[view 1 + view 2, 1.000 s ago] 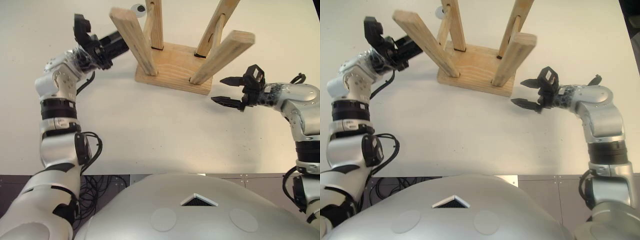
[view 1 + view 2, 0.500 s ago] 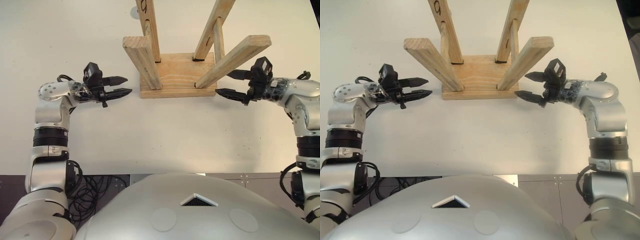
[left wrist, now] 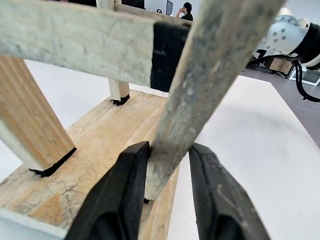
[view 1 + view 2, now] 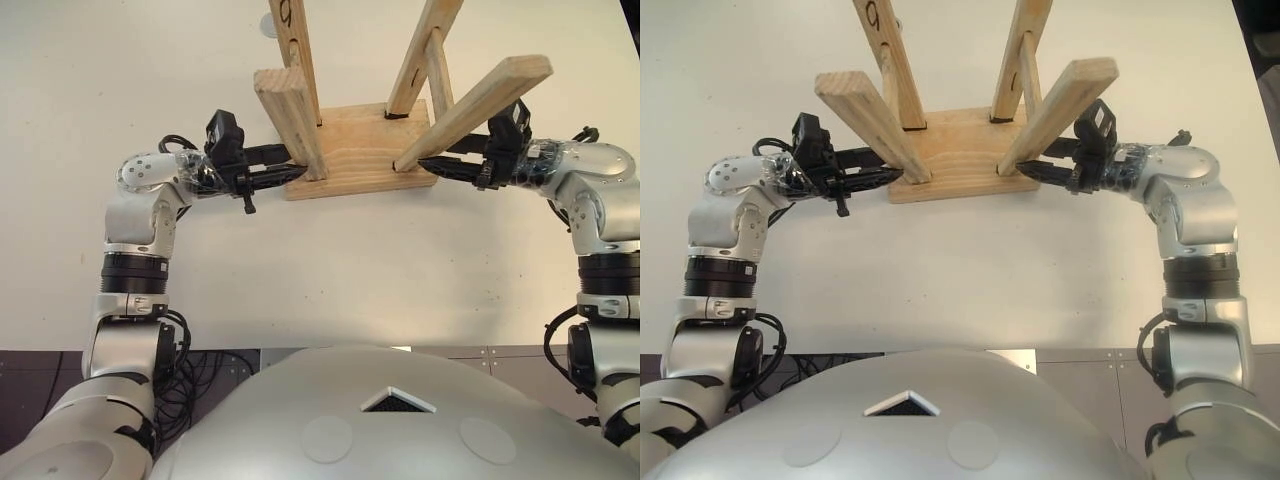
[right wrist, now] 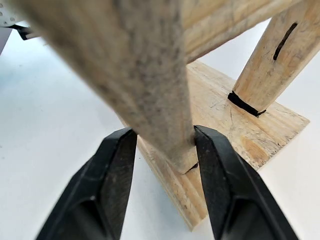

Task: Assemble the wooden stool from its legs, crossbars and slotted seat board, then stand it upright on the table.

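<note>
Left hand [image 4: 287,171] is found, in the left eye view, closed on the near left leg [image 4: 283,110] just above the seat board [image 4: 350,150], and the right hand [image 4: 428,165] is closed likewise on the near right leg [image 4: 470,100]. The stool [image 4: 375,140] is seen upside down, its board flat on the tabletop [image 4: 330,260] and all four legs raised. In the right eye view the same two grips are met from the other side, and a crossbar [image 4: 1028,80] is made out between the two right-side legs, so assembly is judged finished and turning the stool over is taken to be the step in hand. In the left wrist view something the head views cannot settle is shown: both fingers [image 3: 122,195] are laid against the leg's sides, low down by its dark-edged slot (the joint looks seated, though its tightness cannot be told). In the right wrist view the fingers [image 5: 110,185] are shown flanking the other leg just above the board's corner. A matched lift and a joint rotation are called for next, with both grips kept firm so that no leg is levered from its slot.
</note>
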Controlling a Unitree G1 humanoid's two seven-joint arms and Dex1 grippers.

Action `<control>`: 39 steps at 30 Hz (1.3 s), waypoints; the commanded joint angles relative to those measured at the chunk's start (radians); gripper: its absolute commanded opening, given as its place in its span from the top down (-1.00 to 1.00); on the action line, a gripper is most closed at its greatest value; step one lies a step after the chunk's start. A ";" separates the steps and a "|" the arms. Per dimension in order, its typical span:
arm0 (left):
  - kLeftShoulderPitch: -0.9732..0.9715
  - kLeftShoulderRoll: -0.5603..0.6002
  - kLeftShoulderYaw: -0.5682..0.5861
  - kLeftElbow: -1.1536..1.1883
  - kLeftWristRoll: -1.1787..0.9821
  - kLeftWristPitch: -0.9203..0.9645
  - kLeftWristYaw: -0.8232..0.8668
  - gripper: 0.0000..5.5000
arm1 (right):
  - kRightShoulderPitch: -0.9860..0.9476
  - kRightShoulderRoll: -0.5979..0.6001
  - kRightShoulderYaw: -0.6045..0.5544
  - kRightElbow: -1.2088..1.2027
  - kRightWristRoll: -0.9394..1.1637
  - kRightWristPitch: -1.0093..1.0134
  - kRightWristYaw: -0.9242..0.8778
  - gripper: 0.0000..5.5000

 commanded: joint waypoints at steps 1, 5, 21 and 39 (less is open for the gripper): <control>-0.068 -0.021 0.063 -0.054 -0.129 0.150 0.046 0.58 | -0.027 0.034 -0.030 -0.074 0.130 0.145 0.009 0.43; -0.107 -0.011 0.140 -0.075 -0.269 0.367 0.106 0.60 | -0.040 0.027 -0.110 -0.185 0.336 0.380 -0.020 0.49; -0.365 0.078 0.177 0.346 -0.253 0.744 0.330 0.31 | -0.369 0.230 -0.418 0.368 0.447 0.754 -0.551 0.29; -0.083 0.314 0.264 0.317 -0.193 0.430 -0.104 -0.36 | -0.019 0.005 -0.136 0.033 0.205 0.258 0.002 -0.40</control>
